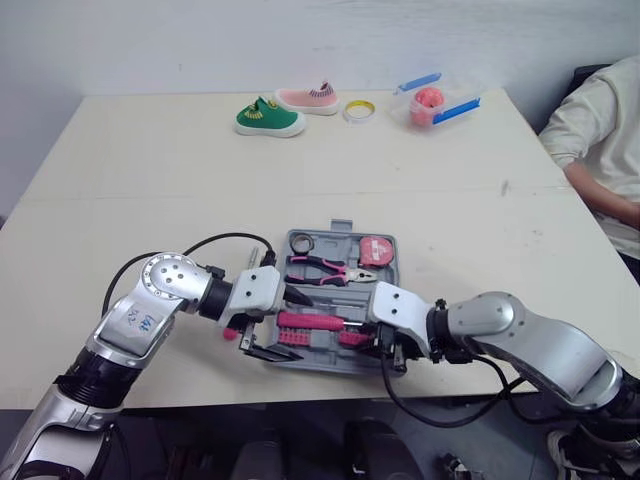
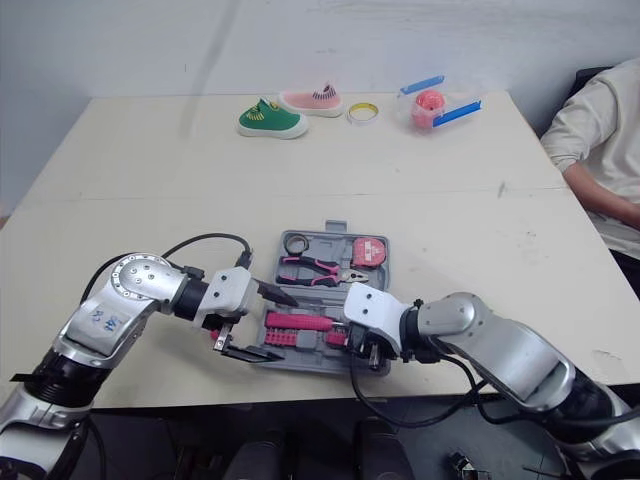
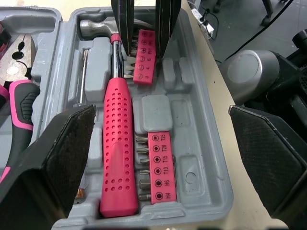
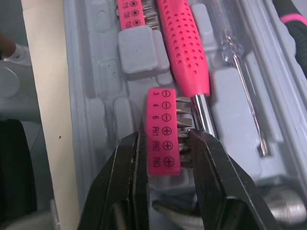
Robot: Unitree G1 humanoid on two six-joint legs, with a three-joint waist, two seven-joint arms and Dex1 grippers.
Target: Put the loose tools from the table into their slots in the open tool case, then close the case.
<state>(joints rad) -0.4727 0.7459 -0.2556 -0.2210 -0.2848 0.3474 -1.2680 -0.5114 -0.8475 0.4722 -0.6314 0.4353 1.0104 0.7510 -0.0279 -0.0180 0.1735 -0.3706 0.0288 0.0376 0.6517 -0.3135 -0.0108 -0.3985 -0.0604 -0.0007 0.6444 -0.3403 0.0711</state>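
The grey tool case (image 1: 341, 227) lies open flat near the table's front edge. Its far half holds pink-and-black pliers (image 1: 325, 268) and a pink tape measure (image 1: 376, 250). The near half holds a hammer with a pink handle (image 3: 117, 153), a clear-handled screwdriver (image 4: 240, 81) and a pink bit holder (image 3: 160, 165). My right gripper (image 4: 165, 139) is at the case's front right, shut on a second pink bit holder (image 4: 163, 124) that sits down in the tray beside the hammer's shaft. My left gripper (image 1: 275, 325) hangs wide open over the case's left end, holding nothing.
At the table's far side lie a green shoe (image 1: 268, 118), a pink shoe (image 1: 308, 99), a roll of tape (image 1: 359, 109) and a clear box with blue clips (image 1: 430, 103). A person in a white sleeve (image 1: 600, 130) sits at the right edge.
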